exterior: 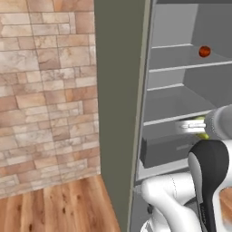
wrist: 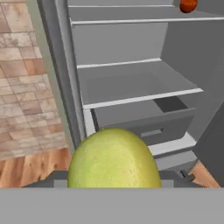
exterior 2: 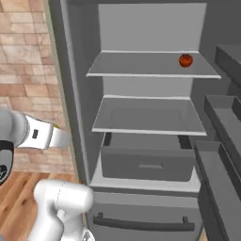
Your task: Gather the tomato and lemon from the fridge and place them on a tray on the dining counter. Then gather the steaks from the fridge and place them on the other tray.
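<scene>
Nearest the hand camera sits one lemon (wrist: 113, 158), yellow-green and rounded, pressed low in the hand view with the gripper (exterior: 194, 126) clamped on it; the finger tips themselves are hidden behind the fruit. From the left base view the same lemon (exterior: 200, 128) peeps out as a sliver of yellow beside the white fingers, held in the air in front of the fridge's (exterior: 170, 90) lower shelf level, outside the cabinet. In the right base view the gripper (exterior 2: 56, 138) reaches in from the left edge, with a trace of yellow at its tip, just beside the fridge's left wall.

Beyond the hand the fridge (exterior 2: 150, 117) stands open. Inside, two shelves can be counted, one above the other, both pale grey. Under the lower shelf is one drawer (exterior 2: 148, 162), and below that a front panel with one dark bar handle (exterior 2: 143, 224).

Farthest back, one tomato (exterior 2: 186, 60) rests on the upper shelf toward its right end, small, red-orange and round. It shows too in the left base view (exterior: 205, 51) and at the top edge of the hand view (wrist: 188, 5). Left of the fridge runs a brick wall (exterior: 45, 90) over a wooden floor (exterior: 59, 208).
</scene>
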